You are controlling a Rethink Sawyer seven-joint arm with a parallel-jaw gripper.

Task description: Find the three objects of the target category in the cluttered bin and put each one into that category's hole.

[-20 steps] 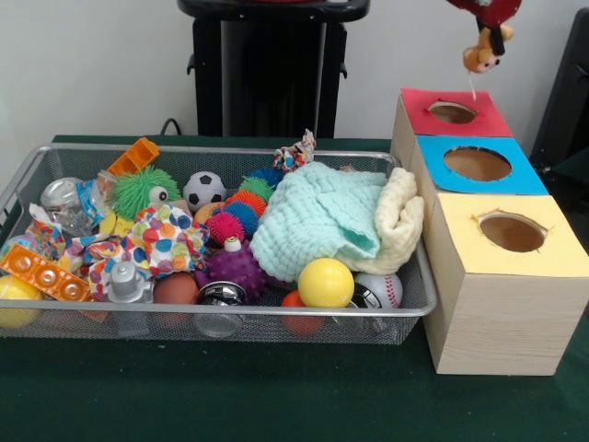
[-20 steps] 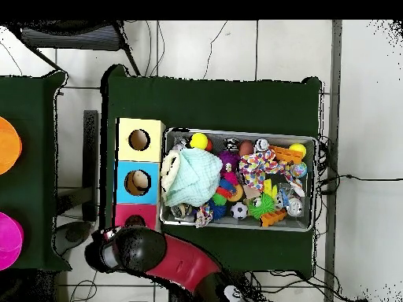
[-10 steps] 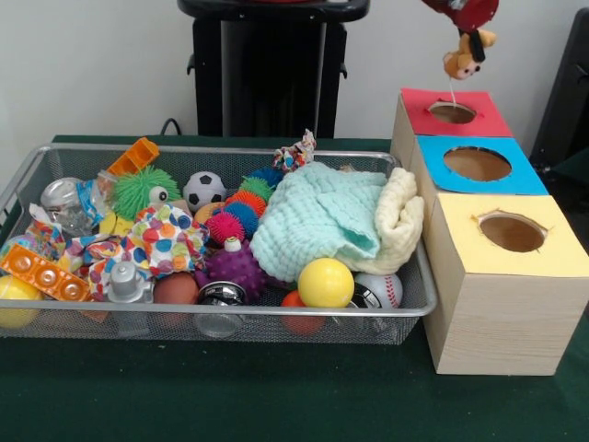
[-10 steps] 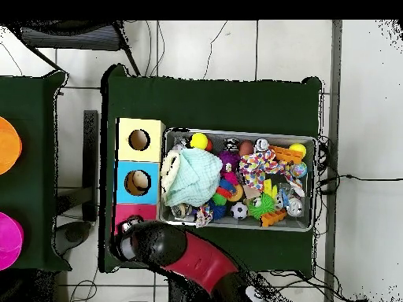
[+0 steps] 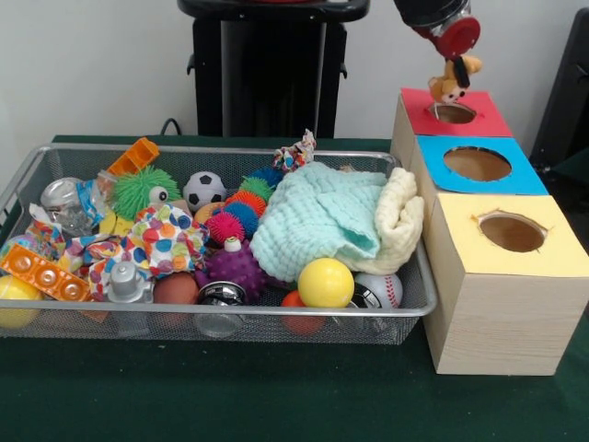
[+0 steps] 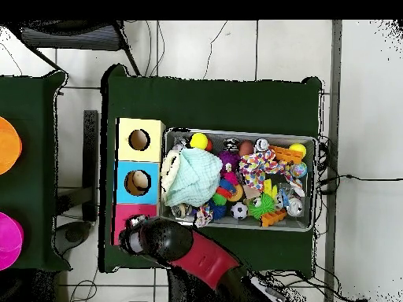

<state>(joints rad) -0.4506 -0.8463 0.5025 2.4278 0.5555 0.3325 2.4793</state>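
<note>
Now the tool (image 5: 450,63) sits at the upper right of the front frame, clenched on a small tan plush toy (image 5: 451,83) that dangles just above the hole in the red-topped box (image 5: 488,118). A second ago the toy hung further right and higher, off past the box; it has since swung left and dropped until its lower end nearly meets the hole's rim. In the overhead frame the arm (image 6: 169,244) now covers the red box at lower left, where earlier it lay over its lower edge. By my reading, the carry is finished and only the release remains, provided the toy is centred over the opening. The wire bin (image 5: 405,308) on the green bench (image 5: 276,396) is crowded with balls, spiky toys and a pale green cloth (image 5: 313,216), so further searching probably lies ahead.
</note>
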